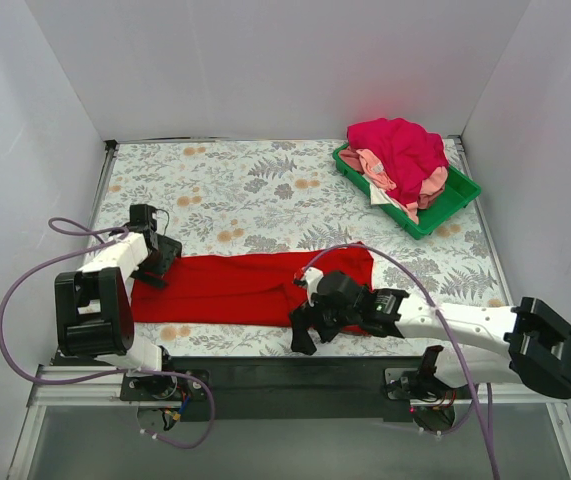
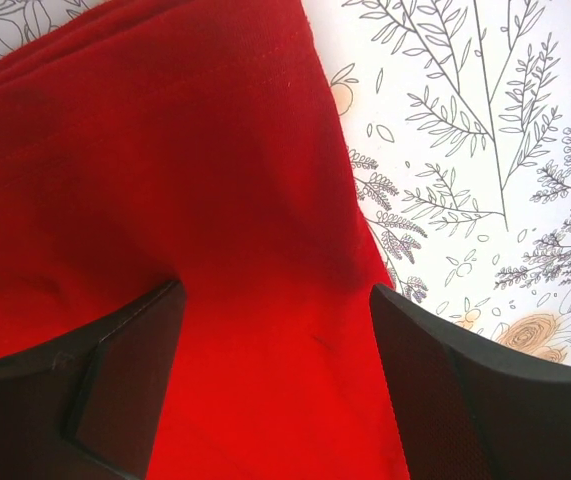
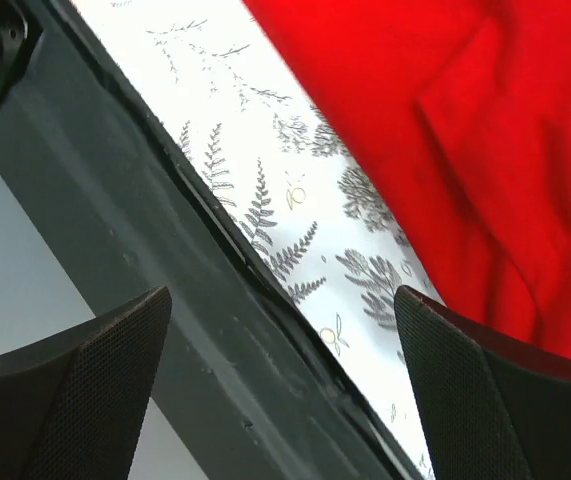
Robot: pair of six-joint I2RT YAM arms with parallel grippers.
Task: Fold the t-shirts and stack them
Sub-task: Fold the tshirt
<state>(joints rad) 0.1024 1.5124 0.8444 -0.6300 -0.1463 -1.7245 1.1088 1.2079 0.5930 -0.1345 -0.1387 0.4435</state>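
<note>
**A:** What was the room like?

**B:** Plain white walls (image 1: pixel 265 60) closed in the worktop (image 1: pixel 235 185) at the back and on both sides of the overhead view. The worktop was white, printed with grey fern leaves and small orange blooms. A black rail (image 1: pixel 285 372) ran along its near edge at the bottom of the frame, and purple cables (image 1: pixel 25 290) looped out at the lower left.

**A:** And the shirts?

**B:** The red t-shirt (image 1: pixel 235 288) lay flat on the print as a long band across the lower middle of the frame, with part of its right end doubled over. The others sat heaped in the green tray (image 1: pixel 455 205) at the upper right. A magenta shirt (image 1: pixel 400 145) was on top, a light pink shirt (image 1: pixel 430 185) lay under it, and a white shirt (image 1: pixel 390 195) showed at the tray's near side.

**A:** Where were the arms?

**B:** The left gripper (image 1: pixel 157 262) was over the left end of the red t-shirt. In its wrist view the jaws stood apart, with red cloth filling the space between them and the shirt's hemmed edge running down against the leaf print on the right. Nothing was pinched. The right gripper (image 1: pixel 305 325) hung at the lower centre, by the shirt's near right part. Its jaws were spread wide and empty, and its wrist view showed the rail, a strip of fern print and creased red cloth at the upper right.
</note>
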